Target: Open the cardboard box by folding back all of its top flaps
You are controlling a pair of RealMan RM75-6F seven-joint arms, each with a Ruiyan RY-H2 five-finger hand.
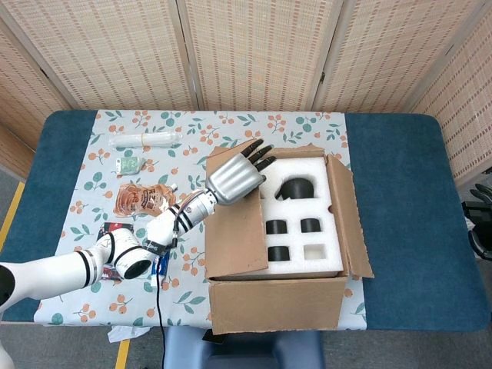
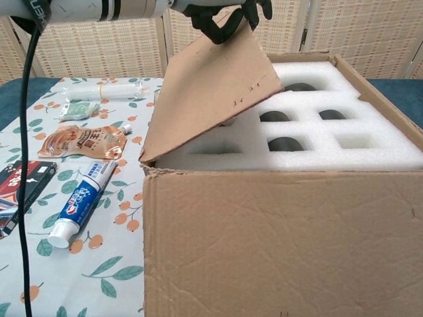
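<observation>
The cardboard box (image 1: 277, 304) (image 2: 277, 244) stands at the table's front middle. White foam (image 1: 307, 165) (image 2: 370, 152) with dark pockets fills it. Its left flap (image 1: 238, 238) (image 2: 211, 92) is raised at a slant over the foam. My left hand (image 1: 234, 178) (image 2: 228, 13) holds this flap's free edge, dark fingers curled over it. The right flap (image 1: 350, 223) is folded outward. At the right border of the head view, dark fingers of my right hand (image 1: 482, 192) show, away from the box.
Left of the box on the floral cloth lie a toothpaste tube (image 2: 82, 198), an orange pouch (image 1: 142, 198), a black packet (image 2: 23, 185), a green packet (image 1: 129, 164) and a clear plastic roll (image 1: 146, 139). Folding screens stand behind the table.
</observation>
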